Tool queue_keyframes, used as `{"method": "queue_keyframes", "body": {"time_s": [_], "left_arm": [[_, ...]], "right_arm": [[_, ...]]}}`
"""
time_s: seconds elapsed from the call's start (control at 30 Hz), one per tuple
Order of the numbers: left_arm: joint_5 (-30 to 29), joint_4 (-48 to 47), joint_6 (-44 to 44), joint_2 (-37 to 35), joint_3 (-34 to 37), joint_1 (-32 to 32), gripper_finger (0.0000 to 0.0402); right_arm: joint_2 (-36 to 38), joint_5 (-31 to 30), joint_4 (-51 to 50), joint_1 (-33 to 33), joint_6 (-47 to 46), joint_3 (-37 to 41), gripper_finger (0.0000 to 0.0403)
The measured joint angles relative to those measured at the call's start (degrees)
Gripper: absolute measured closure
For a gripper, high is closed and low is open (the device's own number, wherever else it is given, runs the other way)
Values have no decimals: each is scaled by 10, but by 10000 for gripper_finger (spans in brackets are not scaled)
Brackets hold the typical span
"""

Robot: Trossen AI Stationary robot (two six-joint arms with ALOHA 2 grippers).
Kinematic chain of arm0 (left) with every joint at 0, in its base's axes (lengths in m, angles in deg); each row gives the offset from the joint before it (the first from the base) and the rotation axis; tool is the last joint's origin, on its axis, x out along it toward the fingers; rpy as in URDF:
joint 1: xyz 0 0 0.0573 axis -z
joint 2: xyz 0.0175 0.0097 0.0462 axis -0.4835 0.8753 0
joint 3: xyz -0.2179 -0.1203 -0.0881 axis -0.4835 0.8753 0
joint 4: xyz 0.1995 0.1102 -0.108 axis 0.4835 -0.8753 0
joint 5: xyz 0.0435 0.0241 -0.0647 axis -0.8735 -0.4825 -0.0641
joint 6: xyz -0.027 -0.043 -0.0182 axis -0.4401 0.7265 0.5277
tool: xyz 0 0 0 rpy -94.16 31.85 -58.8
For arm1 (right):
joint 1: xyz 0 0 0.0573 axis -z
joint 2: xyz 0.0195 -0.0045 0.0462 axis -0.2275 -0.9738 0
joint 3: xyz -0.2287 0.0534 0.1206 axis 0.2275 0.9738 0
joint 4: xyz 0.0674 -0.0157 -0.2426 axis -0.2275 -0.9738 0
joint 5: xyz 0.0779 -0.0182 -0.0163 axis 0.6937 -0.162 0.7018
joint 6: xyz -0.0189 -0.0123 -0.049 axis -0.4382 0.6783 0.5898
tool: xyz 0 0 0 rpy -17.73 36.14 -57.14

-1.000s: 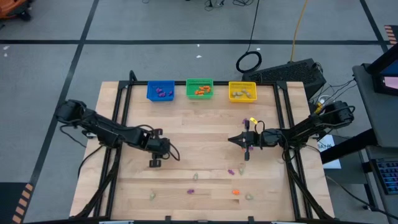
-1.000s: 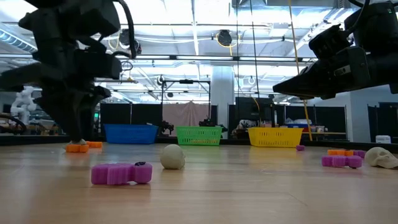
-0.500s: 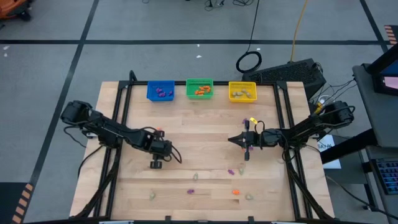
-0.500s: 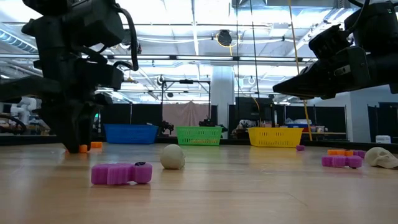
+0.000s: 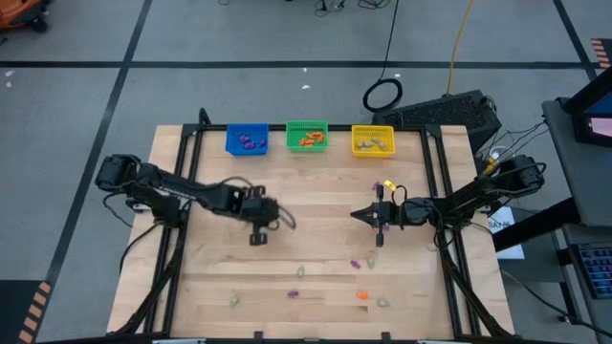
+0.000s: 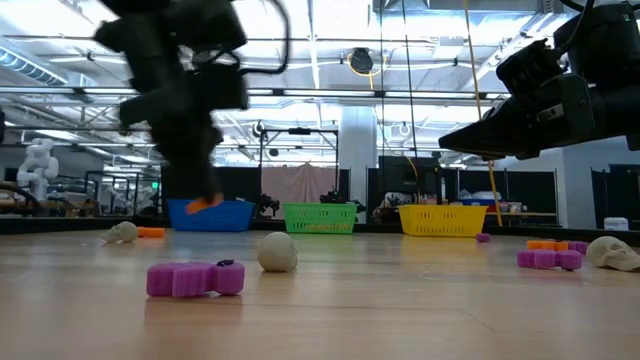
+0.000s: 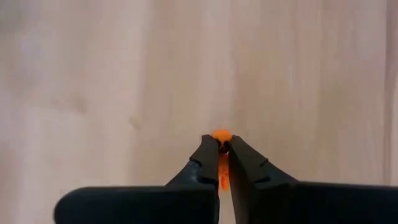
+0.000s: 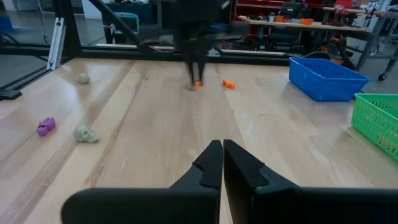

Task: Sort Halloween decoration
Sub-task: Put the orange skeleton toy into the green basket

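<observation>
- Since the earlier frames, the left gripper (image 5: 256, 236) has shifted rightward toward the middle of the table (image 5: 316, 196) in the high view, and its fingers have gone from spread to pinched together; in the low view it has risen off the wood.
- Motion blur smears the left gripper (image 6: 205, 195) in the low view, so its fingertips are hard to read there; only a speck of orange shows at its tip, in front of the blue bin (image 6: 210, 214).
- From above, that orange trinket cannot be seen at all; the gripper hides it.
- Only the left wrist view makes the grip plain: the two dark fingers (image 7: 205, 163) are closed on a small orange trinket (image 7: 221, 135), which pokes out just past their tips above bare wood.
- The right gripper (image 5: 361, 216) hangs at centre right of the high view, fingers fully closed with nothing between them, as the right wrist view (image 8: 217, 154) confirms.
- Loose trinkets lie along the lower part of the high view: a purple one (image 5: 293, 293), an orange one (image 5: 362, 294), pale ones (image 5: 232, 301).
- The low view shows a purple piece (image 6: 195, 279) and a pale ball (image 6: 278, 252) up close, a pale skull (image 6: 612, 253) cut off at the right edge.
- The green bin (image 5: 307, 136) and yellow bin (image 5: 372, 139) sit at the top of the table, already holding pieces.
</observation>
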Motion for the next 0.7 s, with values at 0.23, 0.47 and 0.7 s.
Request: {"method": "queue_keyframes", "body": {"time_s": [0.23, 0.47, 0.7], "left_arm": [[16, 4, -71, 9, -78, -132, 397], [45, -11, -148, 83, -196, -258, 398], [56, -33, -204, 201, -326, -332, 398]], "right_arm": [[0, 0, -5, 0, -9, 0, 403], [0, 0, -8, 0, -11, 0, 403], [0, 0, -11, 0, -11, 0, 403]]}}
